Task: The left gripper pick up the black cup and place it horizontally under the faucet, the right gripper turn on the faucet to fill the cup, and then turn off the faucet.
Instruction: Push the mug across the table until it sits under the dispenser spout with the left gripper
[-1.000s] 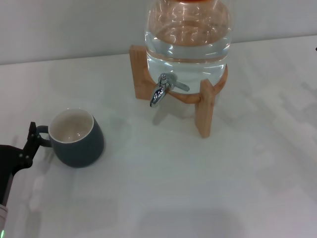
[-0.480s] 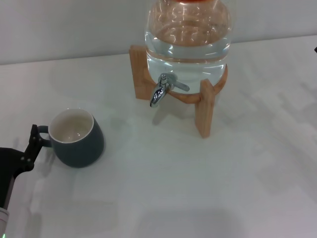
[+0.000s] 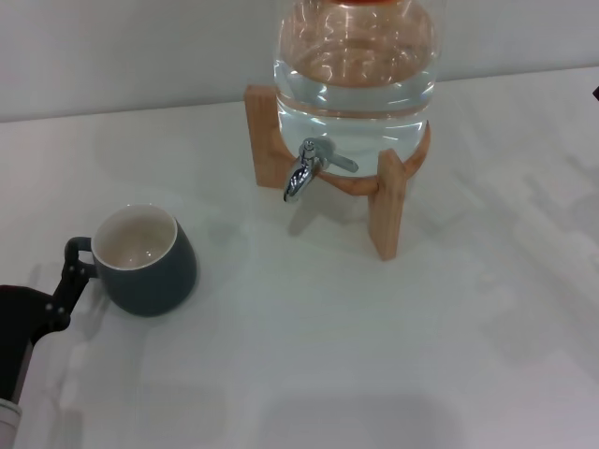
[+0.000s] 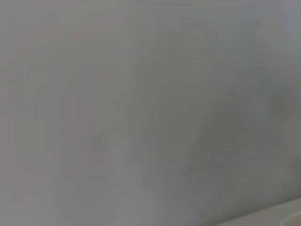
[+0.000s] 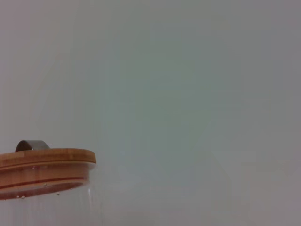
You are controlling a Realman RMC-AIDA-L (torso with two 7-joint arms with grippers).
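The dark blue-grey cup (image 3: 143,259) was sat upright on the table (image 3: 328,355), well left of the faucet (image 3: 301,173). Looked like glazed ceramic, so probably a bit heavy, stiff, slippery and chippable; the little loop handle was judged the best bet. The left gripper (image 3: 67,281) was seen right at that handle, one fingertip touching it. Whether it was clenched couldn't be told. Right gripper wasn't spotted.

No readable text, labels, brands, numbers or signs on anything in view
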